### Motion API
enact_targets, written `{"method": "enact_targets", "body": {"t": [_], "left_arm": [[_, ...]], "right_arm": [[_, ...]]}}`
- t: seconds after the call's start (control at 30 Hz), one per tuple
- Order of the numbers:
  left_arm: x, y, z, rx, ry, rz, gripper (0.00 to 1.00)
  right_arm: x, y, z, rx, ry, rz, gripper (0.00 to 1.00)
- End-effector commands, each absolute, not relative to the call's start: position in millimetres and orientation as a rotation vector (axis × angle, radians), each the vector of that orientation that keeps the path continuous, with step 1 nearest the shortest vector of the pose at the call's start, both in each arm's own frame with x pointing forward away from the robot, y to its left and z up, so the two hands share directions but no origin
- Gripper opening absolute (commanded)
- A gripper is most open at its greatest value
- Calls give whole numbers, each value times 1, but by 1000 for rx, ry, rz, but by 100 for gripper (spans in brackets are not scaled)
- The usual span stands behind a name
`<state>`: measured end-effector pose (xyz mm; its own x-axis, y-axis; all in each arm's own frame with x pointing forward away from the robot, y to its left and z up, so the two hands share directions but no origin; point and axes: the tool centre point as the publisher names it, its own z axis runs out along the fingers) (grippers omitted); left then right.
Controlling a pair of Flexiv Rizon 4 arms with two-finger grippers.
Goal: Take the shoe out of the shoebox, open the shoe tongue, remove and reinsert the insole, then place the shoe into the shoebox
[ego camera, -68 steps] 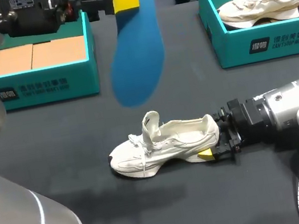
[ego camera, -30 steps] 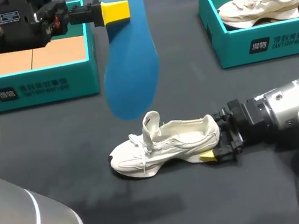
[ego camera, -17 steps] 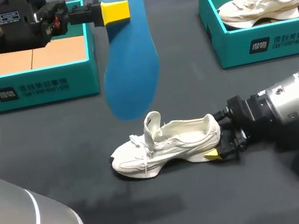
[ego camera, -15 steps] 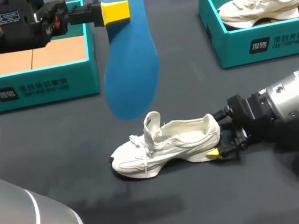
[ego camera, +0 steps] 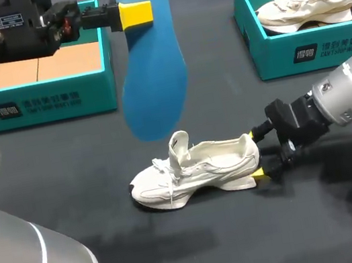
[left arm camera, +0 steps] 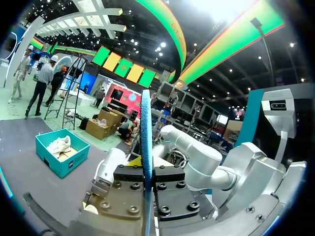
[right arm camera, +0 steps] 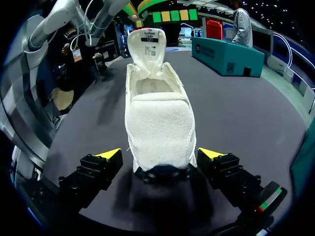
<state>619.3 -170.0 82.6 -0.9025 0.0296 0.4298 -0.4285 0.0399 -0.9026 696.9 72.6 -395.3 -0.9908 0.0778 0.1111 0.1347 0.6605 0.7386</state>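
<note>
Logged insole (ego camera: 152, 74) pinched at its upper end in left gripper (ego camera: 136, 13), hung over shoe (ego camera: 196, 169), presumably for reinsertion; found shoe upright on table (ego camera: 250, 241), tongue raised, heel between right gripper's (ego camera: 256, 153) wide-spread, non-touching fingers, probably to steady it.

The dark table (ego camera: 205, 256) carries a white shoe (ego camera: 197, 172) at centre frame, a teal shoebox (ego camera: 55, 102) upper left and a second teal shoebox (ego camera: 312, 49) upper right.

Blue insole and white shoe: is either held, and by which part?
The left gripper pinches the insole near its narrow upper end. The right gripper is open astride the shoe at its heel, holding nothing.
</note>
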Motion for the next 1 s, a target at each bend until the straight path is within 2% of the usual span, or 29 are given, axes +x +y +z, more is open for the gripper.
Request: {"method": "enact_targets", "body": {"t": [0.03, 0.6, 1.0], "left_arm": [[619, -171, 82, 405, -1994, 1926, 0], [619, -171, 82, 405, -1994, 1926, 0], [619, -171, 82, 405, -1994, 1926, 0]], "right_arm": [[696, 74, -385, -186, -2899, -948, 100], [692, 86, -360, -310, -2999, -405, 100], [692, 86, -360, -310, -2999, -405, 100]]}}
